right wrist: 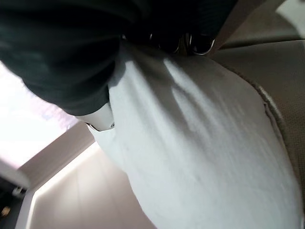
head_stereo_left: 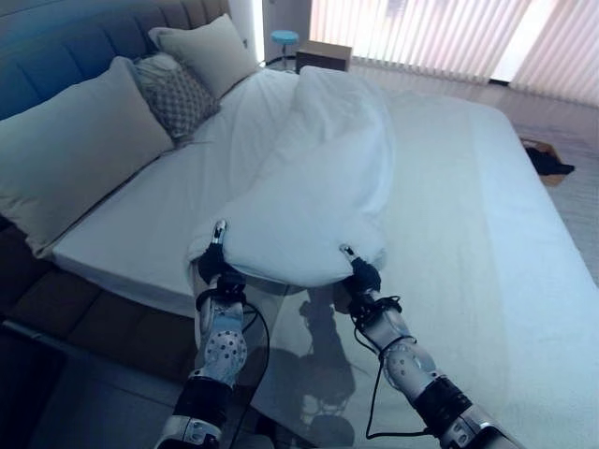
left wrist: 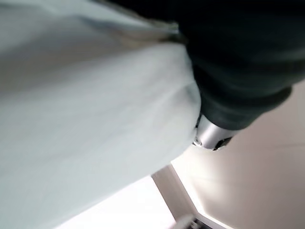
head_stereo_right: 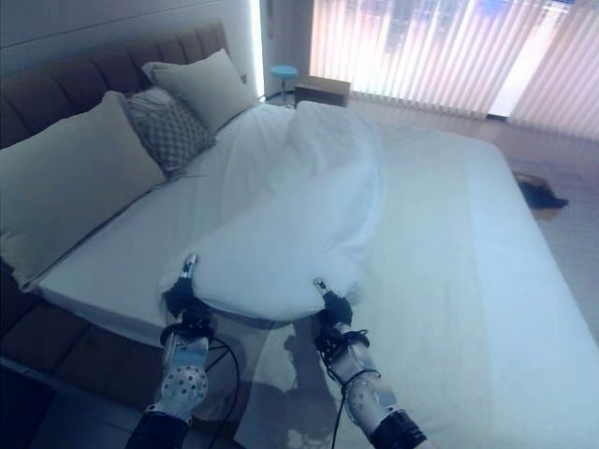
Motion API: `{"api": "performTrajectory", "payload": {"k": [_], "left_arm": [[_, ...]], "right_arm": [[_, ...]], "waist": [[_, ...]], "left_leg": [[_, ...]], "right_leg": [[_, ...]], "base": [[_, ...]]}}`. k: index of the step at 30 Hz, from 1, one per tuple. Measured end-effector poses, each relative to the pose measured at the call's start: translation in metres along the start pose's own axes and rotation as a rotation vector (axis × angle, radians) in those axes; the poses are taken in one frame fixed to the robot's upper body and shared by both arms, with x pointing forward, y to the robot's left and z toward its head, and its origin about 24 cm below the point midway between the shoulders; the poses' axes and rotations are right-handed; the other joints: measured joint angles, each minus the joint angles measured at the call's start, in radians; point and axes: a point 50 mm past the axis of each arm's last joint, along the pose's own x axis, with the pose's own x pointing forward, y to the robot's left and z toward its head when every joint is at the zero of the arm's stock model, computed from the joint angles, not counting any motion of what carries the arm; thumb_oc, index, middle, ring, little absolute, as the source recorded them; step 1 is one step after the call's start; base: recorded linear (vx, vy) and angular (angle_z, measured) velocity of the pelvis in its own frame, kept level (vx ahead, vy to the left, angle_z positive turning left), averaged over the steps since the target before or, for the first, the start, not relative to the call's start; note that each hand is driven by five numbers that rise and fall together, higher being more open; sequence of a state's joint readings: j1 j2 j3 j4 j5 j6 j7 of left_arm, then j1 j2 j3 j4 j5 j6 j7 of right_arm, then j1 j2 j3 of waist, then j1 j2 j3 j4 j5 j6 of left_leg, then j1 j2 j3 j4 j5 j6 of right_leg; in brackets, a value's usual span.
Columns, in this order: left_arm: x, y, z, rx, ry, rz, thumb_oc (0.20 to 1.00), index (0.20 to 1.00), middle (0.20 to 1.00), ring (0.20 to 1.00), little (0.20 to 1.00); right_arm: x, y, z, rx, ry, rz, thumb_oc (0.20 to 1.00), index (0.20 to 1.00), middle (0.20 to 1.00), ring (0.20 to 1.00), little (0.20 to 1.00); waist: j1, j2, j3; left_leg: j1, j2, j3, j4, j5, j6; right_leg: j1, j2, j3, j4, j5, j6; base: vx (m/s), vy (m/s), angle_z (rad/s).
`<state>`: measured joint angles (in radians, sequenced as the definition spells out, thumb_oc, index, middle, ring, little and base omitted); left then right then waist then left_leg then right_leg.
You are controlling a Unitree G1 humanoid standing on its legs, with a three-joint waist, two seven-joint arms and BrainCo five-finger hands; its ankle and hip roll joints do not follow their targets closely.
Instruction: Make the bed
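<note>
Left eye view: white duvet [head_stereo_left: 323,187] lies bunched in a long heap down the middle of the bed [head_stereo_left: 487,243], running from near the pillows twd the robot, its near edge lifted off the mattress. Left hand [head_stereo_left: 211,262] & right hand [head_stereo_left: 363,274] both sit at that near edge, one at each corner, well apart, w/ the cloth draped over them. One silver finger pokes up past the cloth at each hand; rest of the fingers under the duvet, pinching it.

Left wrist view: dark ribbed cover of the hand w/ white cloth pressed against it. Right wrist view: same, duvet [right wrist: 200,143] bulging right beside the cover.

At the head of the bed: large pale pillow [head_stereo_left: 75,150] nearest, patterned grey cushion [head_stereo_left: 173,94] next, another pale pillow [head_stereo_left: 206,51] beyond, all leaning on the dark padded headboard [head_stereo_left: 56,47]. Far side: small round blue stool [head_stereo_left: 284,39] & brown box [head_stereo_left: 324,56] by the vertical blinds [head_stereo_left: 421,33]. Dark item in a basket [head_stereo_left: 546,161] on the floor, right of the bed.
</note>
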<state>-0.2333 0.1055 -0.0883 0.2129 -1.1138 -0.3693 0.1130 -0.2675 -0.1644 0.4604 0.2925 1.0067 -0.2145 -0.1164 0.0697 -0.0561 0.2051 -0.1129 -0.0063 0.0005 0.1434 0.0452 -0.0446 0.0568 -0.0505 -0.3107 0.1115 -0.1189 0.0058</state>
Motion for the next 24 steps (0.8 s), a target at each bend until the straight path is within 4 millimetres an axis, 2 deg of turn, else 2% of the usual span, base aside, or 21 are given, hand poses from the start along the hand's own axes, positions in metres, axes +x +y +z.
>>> {"api": "performTrajectory", "payload": {"k": [1, 2, 3, 4, 5, 7, 8, 9, 11, 13, 14, 15, 16, 17, 18, 19, 20, 22, 23, 24], "left_arm": [[-0.001, -0.001, 0.002, -0.001, -0.001, -0.008, 0.200, 0.200, 0.200, 0.200, 0.200], [-0.004, 0.002, 0.003, -0.002, -0.004, -0.002, 0.200, 0.200, 0.200, 0.200, 0.200], [-0.007, 0.006, 0.002, -0.002, -0.001, 0.008, 0.200, 0.200, 0.200, 0.200, 0.200], [-0.011, 0.011, 0.001, 0.000, 0.006, 0.027, 0.200, 0.200, 0.200, 0.200, 0.200], [-0.014, 0.015, 0.000, 0.003, 0.009, 0.040, 0.200, 0.200, 0.200, 0.200, 0.200], [-0.020, 0.022, -0.002, 0.040, 0.019, 0.057, 0.200, 0.200, 0.200, 0.200, 0.200], [-0.021, 0.024, -0.003, 0.043, 0.023, 0.065, 0.200, 0.200, 0.200, 0.200, 0.200], [-0.021, 0.026, -0.003, 0.049, 0.024, 0.070, 0.200, 0.200, 0.200, 0.200, 0.200], [-0.020, 0.029, -0.006, 0.072, 0.034, 0.090, 0.200, 0.200, 0.200, 0.200, 0.200], [-0.022, 0.035, -0.008, 0.091, 0.045, 0.121, 0.200, 0.200, 0.200, 0.200, 0.200], [-0.021, 0.036, -0.008, 0.094, 0.045, 0.131, 0.200, 0.200, 0.200, 0.200, 0.200], [-0.021, 0.035, -0.008, 0.094, 0.044, 0.136, 0.200, 0.200, 0.200, 0.200, 0.200], [-0.021, 0.035, -0.010, 0.089, 0.046, 0.140, 0.200, 0.200, 0.200, 0.200, 0.200], [-0.017, 0.030, -0.009, 0.089, 0.039, 0.124, 0.200, 0.200, 0.200, 0.200, 0.200], [-0.009, 0.022, -0.005, 0.092, 0.025, 0.100, 0.200, 0.200, 0.200, 0.200, 0.200], [-0.005, 0.017, -0.002, 0.094, 0.015, 0.086, 0.200, 0.200, 0.200, 0.200, 0.200], [0.003, 0.010, 0.007, 0.108, -0.013, 0.057, 0.200, 0.200, 0.200, 0.200, 0.200], [0.007, 0.001, 0.020, 0.126, -0.056, 0.020, 0.200, 0.200, 0.200, 0.200, 0.200], [0.007, -0.010, 0.032, 0.145, -0.105, -0.034, 0.200, 0.200, 0.200, 0.200, 0.200], [0.007, -0.015, 0.040, 0.155, -0.140, -0.055, 0.200, 0.200, 0.200, 0.200, 0.200]], "right_arm": [[-0.001, 0.001, 0.002, -0.003, -0.008, 0.010, 0.200, 0.200, 0.200, 0.200, 0.200], [-0.001, 0.001, 0.001, -0.011, -0.004, 0.026, 0.200, 0.200, 0.200, 0.200, 0.200], [-0.004, -0.001, -0.003, -0.014, 0.007, 0.026, 0.200, 0.200, 0.200, 0.200, 0.200], [-0.011, -0.005, -0.010, -0.015, 0.031, 0.016, 0.200, 0.200, 0.200, 0.200, 0.200], [-0.014, -0.008, -0.015, -0.016, 0.053, 0.007, 0.200, 0.200, 0.200, 0.200, 0.200], [-0.025, -0.016, -0.026, 0.005, 0.086, -0.026, 0.200, 0.200, 0.200, 0.200, 0.200], [-0.027, -0.018, -0.028, 0.005, 0.097, -0.036, 0.200, 0.200, 0.200, 0.200, 0.200], [-0.027, -0.019, -0.029, 0.004, 0.102, -0.037, 0.200, 0.200, 0.200, 0.200, 0.200], [-0.024, -0.019, -0.026, -0.006, 0.100, -0.040, 0.200, 0.200, 0.200, 0.200, 0.200], [-0.023, -0.020, -0.025, -0.026, 0.095, -0.046, 0.200, 0.200, 0.200, 0.200, 0.200], [-0.021, -0.019, -0.024, -0.030, 0.098, -0.052, 0.200, 0.200, 0.200, 0.200, 0.200], [-0.019, -0.018, -0.022, -0.038, 0.095, -0.048, 0.200, 0.200, 0.200, 0.200, 0.200], [-0.019, -0.021, -0.020, -0.051, 0.094, -0.050, 0.200, 0.200, 0.200, 0.200, 0.200], [-0.018, -0.020, -0.019, -0.059, 0.091, -0.051, 0.200, 0.200, 0.200, 0.200, 0.200], [-0.014, -0.014, -0.015, -0.061, 0.080, -0.039, 0.200, 0.200, 0.200, 0.200, 0.200], [-0.011, -0.010, -0.012, -0.065, 0.069, -0.024, 0.200, 0.200, 0.200, 0.200, 0.200], [-0.001, 0.003, -0.003, -0.079, 0.042, 0.021, 0.200, 0.200, 0.200, 0.200, 0.200], [0.006, 0.020, 0.010, -0.082, -0.009, 0.088, 0.200, 0.200, 0.200, 0.200, 0.200], [0.008, 0.039, 0.025, -0.092, -0.075, 0.169, 0.200, 0.200, 0.200, 0.200, 0.200], [0.009, 0.050, 0.032, -0.104, -0.107, 0.213, 0.200, 0.200, 0.200, 0.200, 0.200]], "waist": [[0.006, 0.005, 0.004], [0.014, 0.017, 0.014], [0.026, 0.023, 0.018], [0.029, 0.011, 0.025], [0.029, 0.007, 0.029], [0.022, 0.006, 0.030], [0.014, 0.008, 0.028], [0.005, 0.009, 0.028], [0.001, 0.009, 0.027], [0.001, 0.012, 0.026], [0.000, 0.015, 0.024], [-0.004, 0.032, 0.016], [-0.004, 0.054, 0.006], [-0.008, 0.061, -0.002], [-0.002, 0.038, -0.009], [-0.001, 0.032, -0.013], [0.001, 0.025, -0.014], [0.007, 0.023, -0.015], [0.031, 0.017, -0.013], [0.039, 0.014, -0.013]], "left_leg": [[-0.024, -0.003, -0.026, 0.031, 0.007, -0.012], [-0.036, -0.005, -0.048, 0.045, 0.023, -0.050], [-0.036, -0.002, -0.066, 0.043, 0.036, -0.070], [-0.038, -0.007, -0.066, 0.069, 0.039, -0.085], [-0.041, -0.006, -0.050, 0.122, 0.018, -0.077], [-0.025, 0.044, -0.054, 0.205, -0.029, -0.083], [-0.005, 0.080, -0.057, 0.163, -0.039, -0.083], [0.010, 0.093, -0.051, 0.120, -0.039, -0.085], [0.015, 0.149, -0.091, 0.037, -0.040, -0.095], [0.012, 0.197, -0.141, -0.004, -0.034, -0.087], [0.013, 0.204, -0.141, -0.020, -0.037, -0.092], [0.017, 0.208, -0.137, -0.028, -0.012, -0.074], [0.016, 0.207, -0.136, -0.026, 0.013, -0.073], [0.030, 0.188, -0.112, -0.031, -0.035, -0.140], [0.022, 0.131, -0.106, -0.030, -0.032, -0.106], [0.018, 0.105, -0.101, -0.029, -0.032, -0.089], [0.010, 0.054, -0.080, -0.016, -0.039, -0.057], [0.010, 0.028, -0.067, -0.021, -0.038, -0.036], [0.006, 0.018, -0.038, -0.026, -0.038, -0.024], [-0.004, 0.015, -0.027, -0.019, -0.042, -0.018]], "right_leg": [[-0.011, 0.001, -0.001, 0.003, -0.003, -0.011], [-0.015, -0.002, -0.003, 0.014, -0.004, -0.026], [-0.017, -0.010, -0.002, 0.021, -0.004, -0.035], [-0.015, -0.032, -0.012, 0.022, -0.003, -0.043], [-0.010, -0.038, -0.015, 0.021, -0.003, -0.043], [0.000, -0.042, -0.030, 0.023, -0.005, -0.046], [0.001, -0.042, -0.034, 0.021, -0.004, -0.044], [0.002, -0.036, -0.043, 0.022, -0.005, -0.043], [-0.009, -0.033, -0.055, 0.025, -0.002, -0.035], [-0.011, -0.045, -0.050, 0.032, 0.002, -0.013], [-0.009, -0.052, -0.049, 0.033, 0.006, 0.006], [-0.012, -0.062, -0.039, 0.038, 0.010, 0.035], [-0.012, -0.057, -0.033, 0.041, 0.010, 0.053], [-0.011, -0.089, -0.029, 0.051, 0.014, 0.083], [-0.023, -0.140, -0.019, 0.058, 0.020, 0.105], [-0.027, -0.168, -0.008, 0.057, 0.023, 0.109], [-0.030, -0.212, 0.013, 0.049, 0.042, 0.126], [-0.037, -0.240, 0.030, 0.043, 0.058, 0.122], [-0.066, -0.255, 0.044, 0.040, 0.084, 0.133], [-0.076, -0.257, 0.046, 0.030, 0.098, 0.144]], "base": [[-0.10, 0.033, 0.27], [-0.10, 0.054, 0.07], [-0.06, 0.040, -0.02], [-0.02, 0.068, -0.06], [0.00, 0.094, -0.01], [0.08, 0.234, 0.04], [0.10, 0.275, 0.15], [0.05, 0.139, 0.21], [0.08, 0.257, 0.21], [0.12, 0.476, 0.05], [0.08, 0.403, -0.10], [0.09, 0.465, -0.15], [0.07, 0.436, -0.11], [0.05, 0.425, -0.02], [0.03, 0.388, 0.06], [0.01, 0.376, 0.06], [-0.02, 0.308, -0.01], [-0.06, 0.195, -0.19], [-0.07, 0.149, -0.42], [-0.13, 0.260, -0.52]]}}
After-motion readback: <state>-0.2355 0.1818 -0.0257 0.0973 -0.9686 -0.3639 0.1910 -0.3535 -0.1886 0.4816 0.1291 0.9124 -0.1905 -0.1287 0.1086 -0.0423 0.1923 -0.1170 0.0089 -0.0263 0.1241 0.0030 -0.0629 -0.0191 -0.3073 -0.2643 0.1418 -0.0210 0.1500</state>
